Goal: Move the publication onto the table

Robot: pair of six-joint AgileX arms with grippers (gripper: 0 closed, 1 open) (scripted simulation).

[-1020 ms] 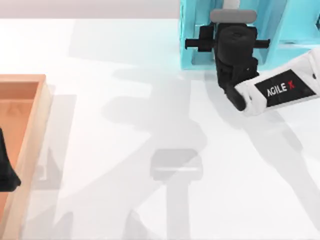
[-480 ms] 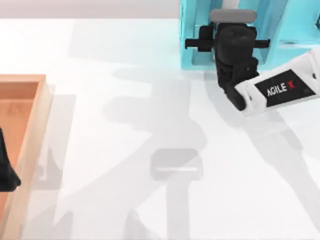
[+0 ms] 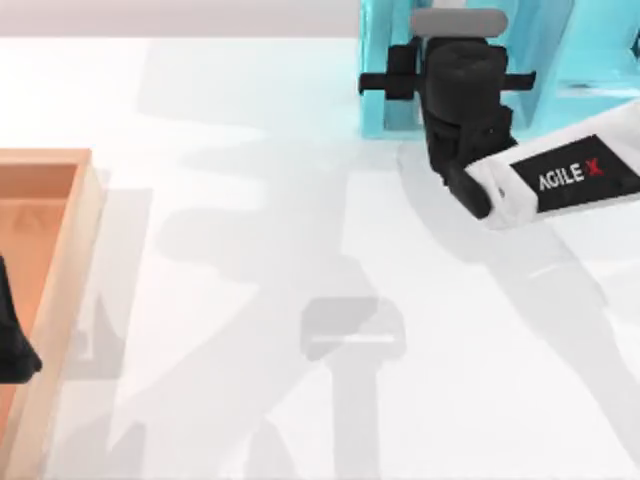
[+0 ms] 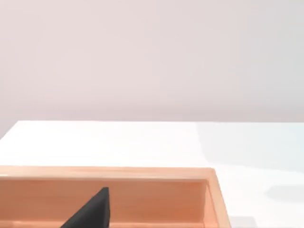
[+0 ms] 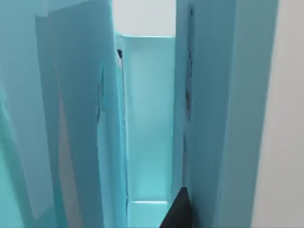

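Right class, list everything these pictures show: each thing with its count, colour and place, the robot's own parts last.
Large flat white table: one, white, under everything.
Cyan compartmented shelf: one, bright cyan, at the table's far edge, right of centre.
Thick book with grey-white page edge: one, standing in the shelf, just beyond the right gripper.
Orange-brown wooden tray with raised light-wood rim: one, at the table's left edge.
Right gripper: one, black, at the shelf on a white arm marked AGILE X.
Left gripper: one, black, parked over the tray.
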